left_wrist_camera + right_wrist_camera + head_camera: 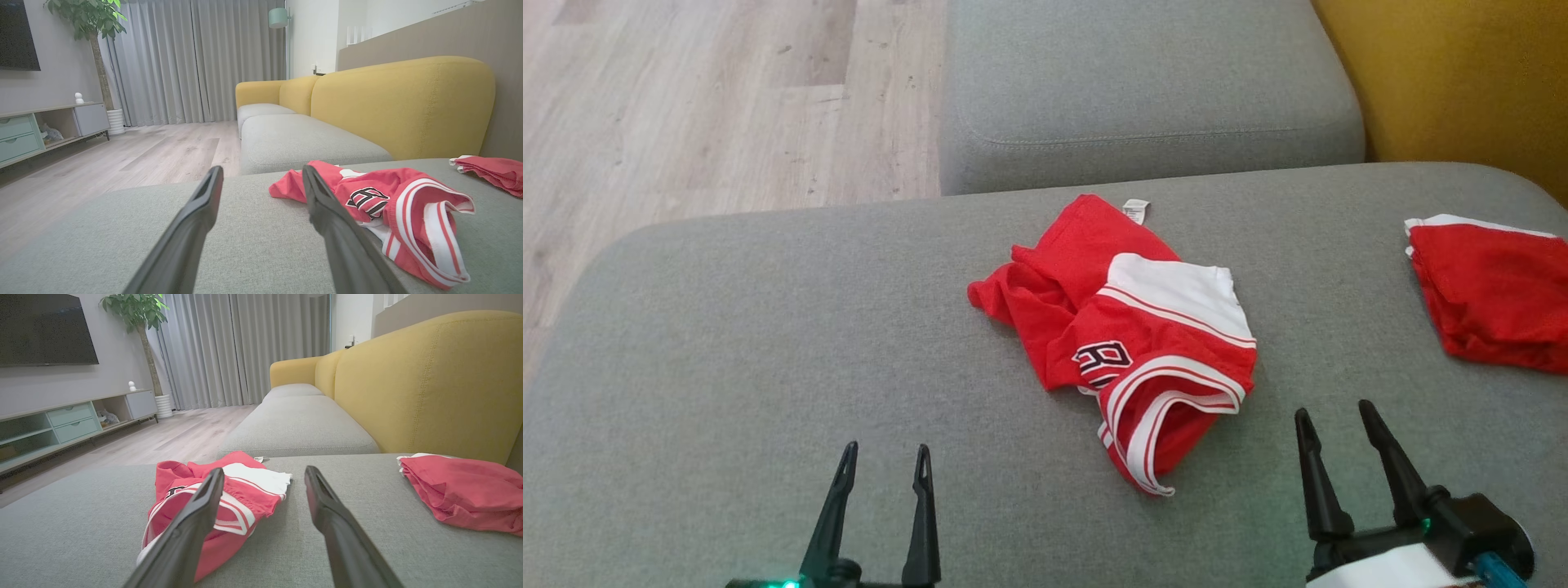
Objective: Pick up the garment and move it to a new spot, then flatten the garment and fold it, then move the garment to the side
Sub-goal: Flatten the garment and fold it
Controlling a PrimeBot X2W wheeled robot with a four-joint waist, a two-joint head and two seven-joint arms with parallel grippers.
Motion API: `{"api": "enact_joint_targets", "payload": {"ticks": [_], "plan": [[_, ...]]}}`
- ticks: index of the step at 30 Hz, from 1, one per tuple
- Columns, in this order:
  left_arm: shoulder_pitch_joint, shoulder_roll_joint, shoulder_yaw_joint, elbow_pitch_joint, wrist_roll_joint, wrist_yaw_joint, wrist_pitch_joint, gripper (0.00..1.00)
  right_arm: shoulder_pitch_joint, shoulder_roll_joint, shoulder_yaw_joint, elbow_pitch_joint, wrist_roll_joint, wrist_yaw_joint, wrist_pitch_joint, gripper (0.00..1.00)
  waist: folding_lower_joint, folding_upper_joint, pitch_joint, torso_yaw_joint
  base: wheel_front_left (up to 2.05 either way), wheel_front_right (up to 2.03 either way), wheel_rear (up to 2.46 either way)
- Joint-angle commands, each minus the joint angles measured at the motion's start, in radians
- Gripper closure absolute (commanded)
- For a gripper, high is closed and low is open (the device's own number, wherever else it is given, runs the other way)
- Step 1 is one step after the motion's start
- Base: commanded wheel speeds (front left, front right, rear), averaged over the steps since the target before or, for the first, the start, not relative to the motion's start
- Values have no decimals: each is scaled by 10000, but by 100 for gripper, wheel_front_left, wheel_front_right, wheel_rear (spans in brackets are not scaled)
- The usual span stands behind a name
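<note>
The left tool (886, 447) stood spread and empty. Ahead, between it and the right tool (1333, 408), likewise spread and empty, the garment (1127, 327) lay crumpled on the grey cushion (727, 343). Flattening, folding and moving aside apparently remained undone.

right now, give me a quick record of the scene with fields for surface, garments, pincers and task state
surface: grey sofa cushion, yellow backrest at the far right
garment: red jersey with white trim, crumpled, mid-cushion
other cloth: second red garment at the cushion's right side, apart from the jersey
left pincer: open, empty, over bare cushion to the left of the jersey
right pincer: open, empty, close to the jersey's right side, not touching it
task state: jersey not flattened or folded
</note>
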Motion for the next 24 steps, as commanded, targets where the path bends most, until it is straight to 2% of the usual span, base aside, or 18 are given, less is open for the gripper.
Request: {"api": "enact_joint_targets", "payload": {"ticks": [1,24], "plan": [[-334,-46,373,-318,125,-14,-93,0,-255,-47,107,-272,29,-9,-26,0,2,-1,-34,79,0,0,0],[-348,-73,526,-74,-219,197,-93,0,-197,-47,-13,-106,220,-9,-26,0,2,-1,187,264,0,0,0]]}}
